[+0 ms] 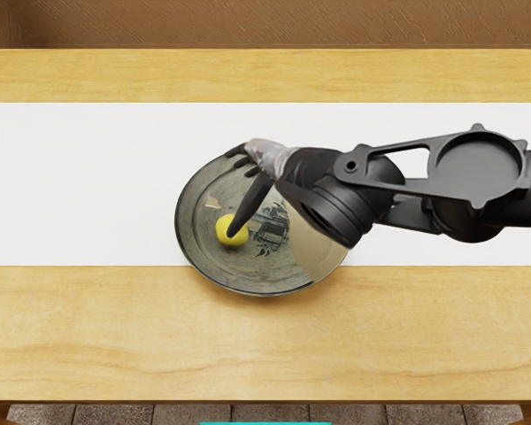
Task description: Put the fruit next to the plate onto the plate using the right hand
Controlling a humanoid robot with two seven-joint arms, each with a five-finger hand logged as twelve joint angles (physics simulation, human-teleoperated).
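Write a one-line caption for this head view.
Right robot hand hovers over a round grey patterned plate with a small round yellow fruit lying on it, on a wooden table.

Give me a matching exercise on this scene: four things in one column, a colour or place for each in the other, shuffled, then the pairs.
1. fruit
2. plate
3. right hand
4. table

A. pale wood
B. yellow
C. reaches in from the right, above the plate
D. lies on the white strip

Pairs: 1-B, 2-D, 3-C, 4-A
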